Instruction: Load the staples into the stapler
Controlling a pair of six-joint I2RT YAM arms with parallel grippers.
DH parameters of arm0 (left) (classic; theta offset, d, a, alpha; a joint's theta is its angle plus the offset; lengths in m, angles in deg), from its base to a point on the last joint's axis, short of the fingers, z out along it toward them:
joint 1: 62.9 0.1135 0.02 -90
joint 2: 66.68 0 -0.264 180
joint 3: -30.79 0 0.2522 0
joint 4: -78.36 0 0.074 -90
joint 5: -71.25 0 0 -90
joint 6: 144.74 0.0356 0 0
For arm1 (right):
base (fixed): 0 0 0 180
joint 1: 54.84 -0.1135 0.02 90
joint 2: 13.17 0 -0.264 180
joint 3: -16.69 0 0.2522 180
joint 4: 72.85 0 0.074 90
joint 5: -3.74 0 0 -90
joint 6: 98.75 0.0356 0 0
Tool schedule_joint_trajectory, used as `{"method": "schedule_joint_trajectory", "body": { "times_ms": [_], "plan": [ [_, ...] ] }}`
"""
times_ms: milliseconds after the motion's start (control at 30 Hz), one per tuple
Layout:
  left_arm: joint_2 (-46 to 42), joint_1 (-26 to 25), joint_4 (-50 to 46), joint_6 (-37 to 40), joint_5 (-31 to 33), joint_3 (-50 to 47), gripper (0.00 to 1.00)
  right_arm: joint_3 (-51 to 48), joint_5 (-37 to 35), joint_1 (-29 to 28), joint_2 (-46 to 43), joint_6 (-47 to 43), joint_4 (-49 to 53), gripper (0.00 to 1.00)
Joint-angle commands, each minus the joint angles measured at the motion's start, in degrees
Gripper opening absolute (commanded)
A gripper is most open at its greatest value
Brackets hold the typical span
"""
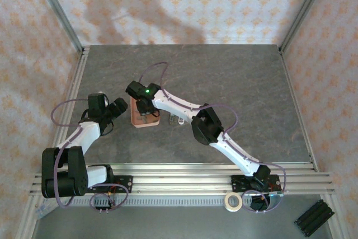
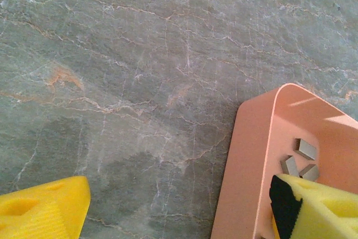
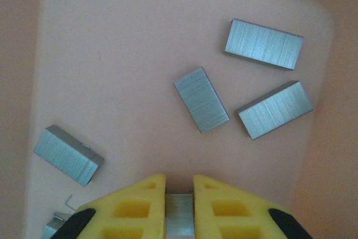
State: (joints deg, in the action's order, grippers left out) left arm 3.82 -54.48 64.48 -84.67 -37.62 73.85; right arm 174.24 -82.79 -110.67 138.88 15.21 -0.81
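The salmon-pink tray (image 3: 112, 54) holds several grey strips of staples (image 3: 201, 99). My right gripper (image 3: 180, 186) reaches down into the tray and is shut on one staple strip (image 3: 180, 216), held upright between its yellow fingers (image 3: 140, 205). In the top view the right gripper (image 1: 143, 108) hangs over the tray (image 1: 137, 122). A small pale object (image 1: 180, 120), apparently the stapler, lies just right of the tray, partly under the right forearm. My left gripper (image 2: 179, 208) is open, hanging above the table just left of the tray.
The grey marbled table (image 2: 140, 71) surrounds the tray. The left gripper (image 1: 116, 107) sits close to the tray's left side. A roll of tape (image 1: 233, 200) and a black block (image 1: 314, 217) lie off the table in front of the rail.
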Motion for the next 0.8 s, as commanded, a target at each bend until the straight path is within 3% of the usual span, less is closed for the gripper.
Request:
{"method": "schedule_joint_trajectory", "body": {
  "times_ms": [0,200,500,767],
  "plan": [
    [-1.4,0.7,0.8,1.0,-0.5,0.1,0.84,-2.6,0.0,0.1,-3.4,-0.1,-1.1,0.15],
    [-4.8,-0.5,-0.4,2.0,-1.0,0.5,0.82,-11.3,-1.3,0.0,-12.6,0.0,-7.2,0.14],
    [-11.6,-8.3,0.9,3.9,1.4,0.3,0.83,-34.7,-6.6,0.2,-30.4,2.5,-18.8,0.14],
    [-8.9,-16.6,15.7,7.1,-0.7,-3.7,0.81,-58.7,-11.7,2.2,-47.4,9.2,-22.7,0.14]
  ]
}}
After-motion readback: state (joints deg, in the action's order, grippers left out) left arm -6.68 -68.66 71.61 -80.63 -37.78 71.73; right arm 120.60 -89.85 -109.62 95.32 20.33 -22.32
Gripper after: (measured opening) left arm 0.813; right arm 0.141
